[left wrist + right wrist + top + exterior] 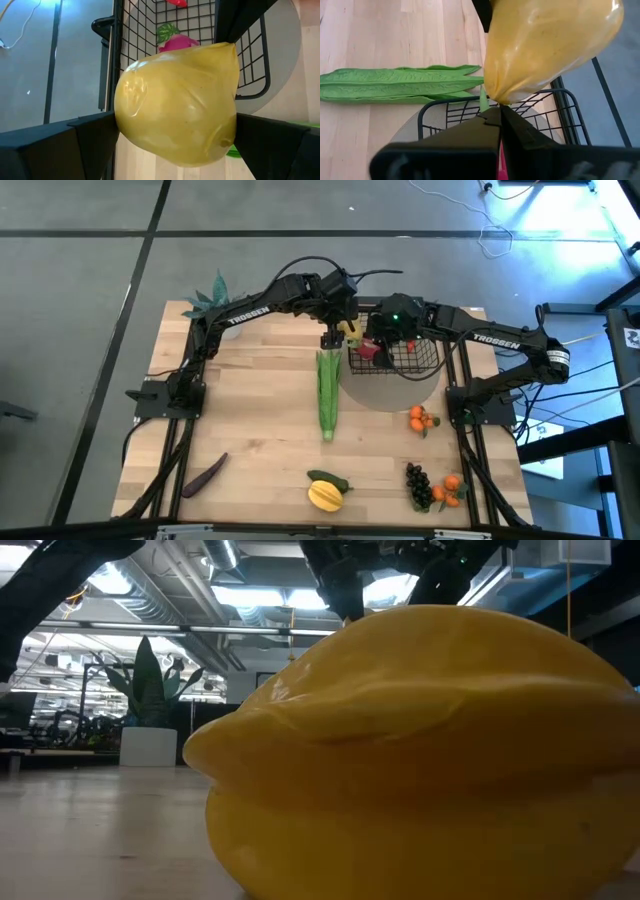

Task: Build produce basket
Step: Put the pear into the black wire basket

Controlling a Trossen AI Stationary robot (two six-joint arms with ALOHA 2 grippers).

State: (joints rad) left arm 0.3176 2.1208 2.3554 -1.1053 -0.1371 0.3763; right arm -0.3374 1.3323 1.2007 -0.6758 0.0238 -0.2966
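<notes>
The wooden bench [260, 420] filled the middle of the high view, with grey floor above it and a potted plant [212, 292] at its upper left corner. The left half of the bench lay largely bare, holding only a dark eggplant [204, 475] near the lower left. Along the lower edge sat a green pepper [330, 479] touching a yellow ridged fruit [325, 496], then dark grapes [419, 484] beside oranges [453, 487] at lower right, with more oranges [422, 418] just right of centre.

The black wire basket [415, 360] stood on a pale round mat [392, 392] at the upper centre-right. Inside it lay a red radish [368, 350] with a green leaf (the left wrist view showed it pink behind the mesh). The long green corn [328, 392] lay on the bench just left of the basket, running down the frame.

The left gripper [338, 330] hung at the basket's upper left corner, its jaws spread wide and clamped on a yellow mango [177, 102], which was held above the basket's rim. The right gripper [378, 332] was over the basket just beside the left one, its jaws pressed together, pinching the end of the mango in the right wrist view.
</notes>
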